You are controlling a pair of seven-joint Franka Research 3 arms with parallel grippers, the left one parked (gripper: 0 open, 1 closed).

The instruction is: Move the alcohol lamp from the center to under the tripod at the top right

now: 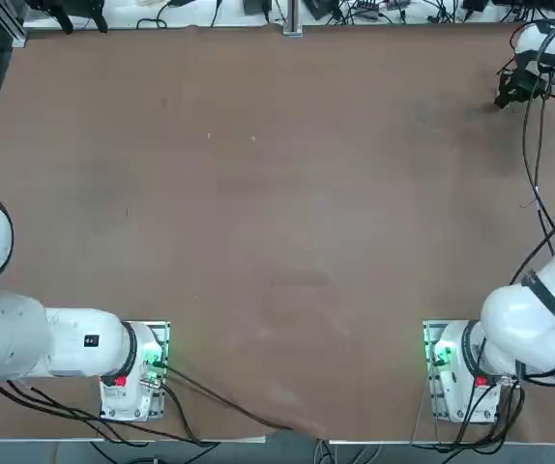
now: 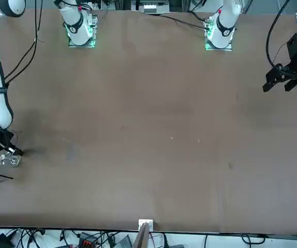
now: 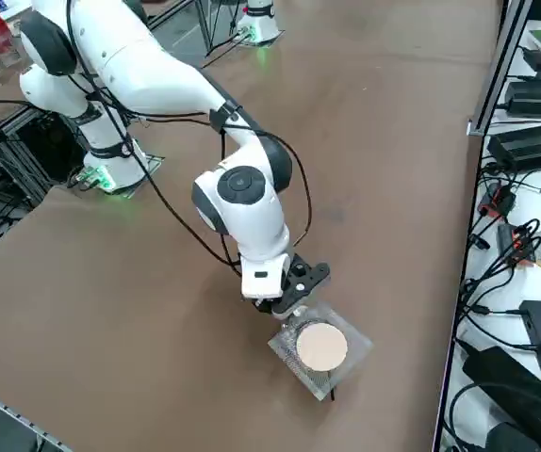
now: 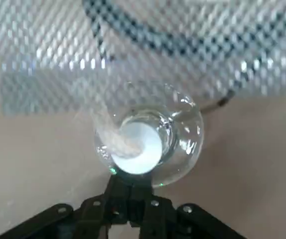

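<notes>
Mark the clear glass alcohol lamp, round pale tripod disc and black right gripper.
Alcohol lamp (image 4: 150,154): right wrist view, white top.
Tripod disc (image 3: 321,347): right side view, centre.
Right gripper (image 4: 131,180): right wrist view, between fingertips.

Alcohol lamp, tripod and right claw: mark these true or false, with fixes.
1. The right claw is beside the lamp's white top. True.
2. The alcohol lamp stands at the table's center. False: it is by the tripod.
3. The right claw is wide open. False: it is shut.
4. A pale disc lies on the tripod's mesh. True.
5. That mesh is round. False: it is square.
</notes>
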